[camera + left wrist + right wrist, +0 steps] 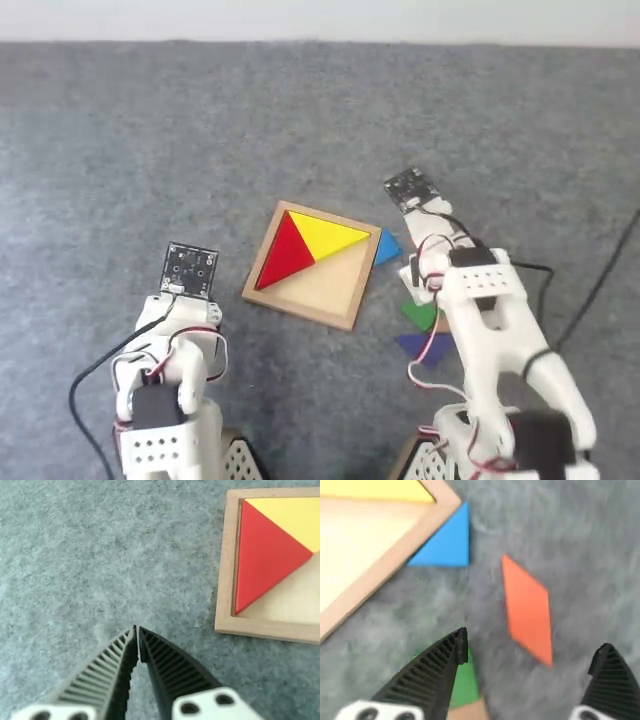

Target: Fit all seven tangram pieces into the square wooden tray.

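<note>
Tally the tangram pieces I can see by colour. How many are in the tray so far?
red piece: 1, in the wooden tray
yellow piece: 1, in the wooden tray
blue piece: 1, outside
orange piece: 1, outside
green piece: 1, outside
purple piece: 1, outside
tan piece: 1, outside
Total: 7 visible, 2 in the tray

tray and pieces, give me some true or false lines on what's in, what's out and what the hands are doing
1. The tray holds a red triangle and a yellow triangle. True.
2. The blue triangle lies inside the tray. False: it lies on the carpet outside, beside the tray's corner.
3. The left hand is shut and holds nothing. True.
4. The right hand is shut on the orange piece. False: it is open, and the orange piece lies flat on the carpet.
</note>
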Robot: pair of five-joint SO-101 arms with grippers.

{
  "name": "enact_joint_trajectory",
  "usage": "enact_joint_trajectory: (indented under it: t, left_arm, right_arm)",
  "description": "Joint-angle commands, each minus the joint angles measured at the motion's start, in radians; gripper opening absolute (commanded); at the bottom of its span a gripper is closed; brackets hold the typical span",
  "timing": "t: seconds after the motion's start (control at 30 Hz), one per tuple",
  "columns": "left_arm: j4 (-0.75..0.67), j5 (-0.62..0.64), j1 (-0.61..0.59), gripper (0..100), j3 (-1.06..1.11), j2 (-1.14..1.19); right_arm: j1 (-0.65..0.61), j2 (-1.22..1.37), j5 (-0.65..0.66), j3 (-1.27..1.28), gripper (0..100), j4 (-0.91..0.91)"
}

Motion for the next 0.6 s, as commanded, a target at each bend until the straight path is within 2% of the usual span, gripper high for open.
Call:
enact_joint_trajectory:
  t: [0.0,0.13,0.4,0.47,0.57]
  left_arm:
    - [0.005,-0.018,-0.006,1,-0.005,-0.018]
    - [0.005,-0.018,-0.006,1,-0.004,-0.018]
    - [0.006,-0.018,-0.006,1,-0.004,-0.018]
    - [0.006,-0.018,-0.006,1,-0.004,-0.018]
    - [0.006,-0.018,-0.006,1,-0.004,-0.018]
  right_arm:
    - [0.005,0.051,0.110,-0.052,37.9,-0.091]
    - [0.019,0.119,0.146,-0.060,35.8,-0.145]
    - [0.101,0.171,0.140,-0.149,3.0,-0.156]
    - [0.096,0.202,0.140,-0.175,0.6,-0.147]
    - [0.096,0.254,0.140,-0.224,2.4,-0.110]
